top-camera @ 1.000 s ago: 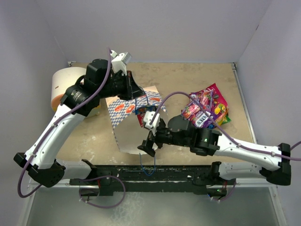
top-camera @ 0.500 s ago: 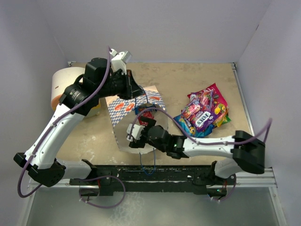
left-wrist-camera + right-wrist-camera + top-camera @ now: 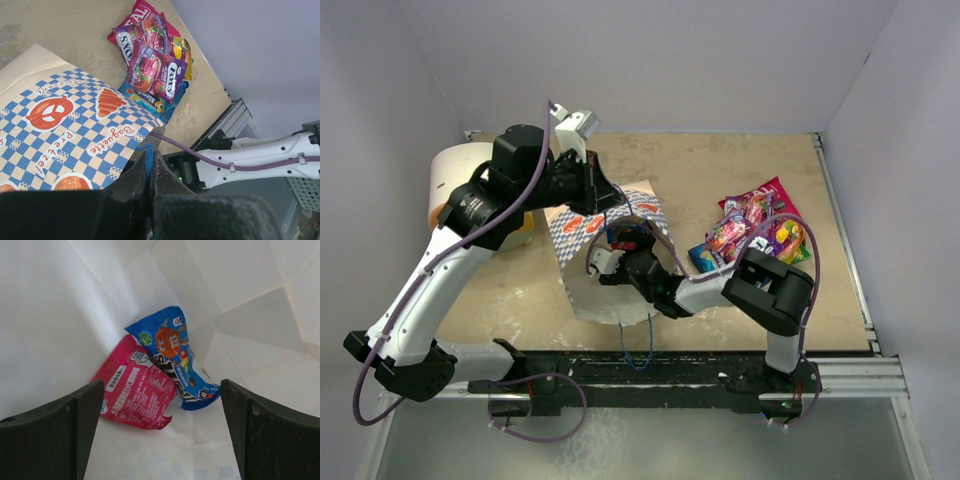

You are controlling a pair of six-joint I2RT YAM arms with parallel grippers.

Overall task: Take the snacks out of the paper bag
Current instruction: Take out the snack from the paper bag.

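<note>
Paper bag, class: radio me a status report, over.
Left gripper shut on cord handle. Right gripper open inside paper bag. Pink packet, blue packet lying inside, ungripped. Nothing blocking them.

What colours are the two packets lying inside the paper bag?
One pink-red packet, one blue packet; clearest in the right wrist view.

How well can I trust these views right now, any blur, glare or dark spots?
Right wrist view: paper bag interior evenly lit, pink packet and blue packet sharp, white walls not washed out, right fingers dark and soft. Left wrist view: left fingers black and blurred, bag print crisp. Top external view: even light, soft shadows, no glare.
</note>
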